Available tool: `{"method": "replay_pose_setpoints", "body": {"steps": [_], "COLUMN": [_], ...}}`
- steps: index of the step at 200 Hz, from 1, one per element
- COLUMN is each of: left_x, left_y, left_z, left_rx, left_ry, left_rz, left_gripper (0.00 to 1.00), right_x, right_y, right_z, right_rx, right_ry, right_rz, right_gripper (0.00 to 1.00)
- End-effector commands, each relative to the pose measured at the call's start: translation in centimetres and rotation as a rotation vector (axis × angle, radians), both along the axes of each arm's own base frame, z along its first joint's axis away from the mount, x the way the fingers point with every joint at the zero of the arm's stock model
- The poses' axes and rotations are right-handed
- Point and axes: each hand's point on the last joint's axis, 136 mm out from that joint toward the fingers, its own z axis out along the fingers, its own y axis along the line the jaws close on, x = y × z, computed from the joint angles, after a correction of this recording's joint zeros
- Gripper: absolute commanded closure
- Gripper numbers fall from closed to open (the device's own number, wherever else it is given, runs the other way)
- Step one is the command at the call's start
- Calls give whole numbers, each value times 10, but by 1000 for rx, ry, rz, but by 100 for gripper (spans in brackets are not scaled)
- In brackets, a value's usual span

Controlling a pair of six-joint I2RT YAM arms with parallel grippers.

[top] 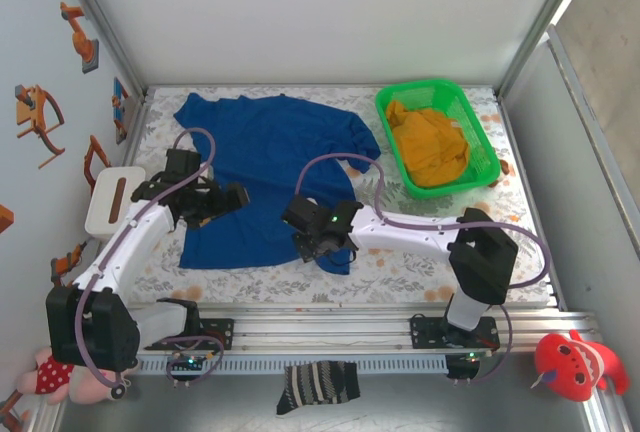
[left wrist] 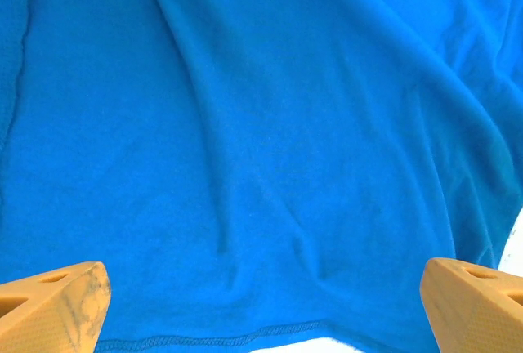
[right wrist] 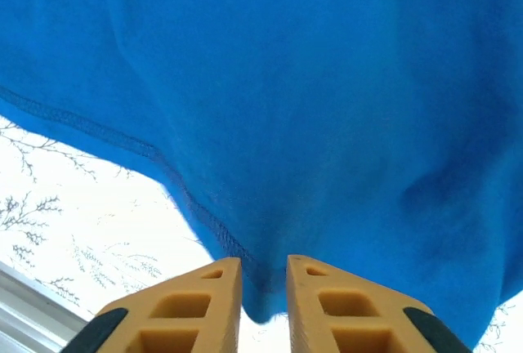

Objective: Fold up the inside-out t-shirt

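The inside-out t-shirt (top: 265, 167) lies spread on the patterned table, royal blue, with its hem toward the arms. My left gripper (top: 236, 199) hovers over the shirt's left lower part. In the left wrist view it (left wrist: 263, 278) stands wide open, its orange fingertips (left wrist: 73, 296) apart above the stitched hem (left wrist: 204, 341), nothing between them. My right gripper (top: 318, 248) is at the shirt's lower right corner. In the right wrist view it (right wrist: 264, 278) is slightly open at a fold of blue cloth (right wrist: 270, 296) beside the hem (right wrist: 122, 136), and that corner is lifted off the table.
A green basket (top: 395, 142) holding a mustard-yellow garment (top: 430, 142) stands at the back right, close to the shirt's sleeve. A white block (top: 112, 197) sits at the left edge. A striped sock (top: 318, 385) and a red plush toy (top: 575, 362) lie below the front rail.
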Motion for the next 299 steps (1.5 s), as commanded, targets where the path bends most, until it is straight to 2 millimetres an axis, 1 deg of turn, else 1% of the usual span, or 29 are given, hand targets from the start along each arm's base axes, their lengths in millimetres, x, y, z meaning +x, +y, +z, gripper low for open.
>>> {"method": "replay_pose_setpoints", "body": {"steps": [1,24,40,61,73,85,101,124,149,169,180,188,190,208,247,258,272,288,289,299], "left_x": [-9,-7,-5,-4,-3,-3,-2,-1,0,0,1,1,1,1,1,1,2,1,1,2], "left_y": [-3,-7,-9,-12,-13,-14,-16,-18,-20,-21,-22,-22,-22,-22,-22,-22,-21,-22,-22,-22], "left_z": [-1,1,2,2,2,2,2,2,3,3,4,4,4,4,4,4,3,3,3,2], "left_rx": [0,-6,-10,-9,-10,-10,-10,-11,-13,-13,-14,-14,-14,-14,-10,-11,-8,-11,-11,-13], "left_ry": [15,18,18,21,23,24,25,24,26,27,24,24,24,24,23,23,22,26,26,25], "left_rz": [-40,-51,-56,-64,-67,-68,-74,-75,-79,-81,-84,-82,-83,-84,-86,-86,-84,-83,-83,-81], "left_gripper": [3,3,3,3,3,3,3,3,3,3,3,3,3,3,3,3,3,3,3,3], "right_x": [3,-2,-7,-14,-17,-19,-20,-20,-18,-15,-13,-12,-12,-8,5,9,9,5,5,2], "right_y": [-23,-46,-64,-87,-95,-101,-104,-102,-103,-106,-108,-109,-109,-117,-144,-149,-146,-131,-130,-120], "right_z": [-11,-21,-25,-30,-32,-36,-41,-48,-57,-61,-62,-61,-60,-55,-40,-34,-28,-27,-27,-30], "right_rx": [-93,-157,-191,-235,-251,-264,-283,-296,-323,-338,-338,-336,-335,-326,-313,-300,-268,-204,-198,-156], "right_ry": [-21,-19,-23,-21,-18,-15,-8,-3,-5,-16,-21,-22,-24,-39,-59,-61,-58,-21,-19,12], "right_rz": [-20,-42,-61,-81,-86,-88,-87,-82,-83,-91,-96,-101,-101,-120,-178,-190,-187,-164,-163,-152], "right_gripper": [77,77,76,70,65,64,64,65,69,79,89,99,100,100,100,100,100,100,99,77]}}
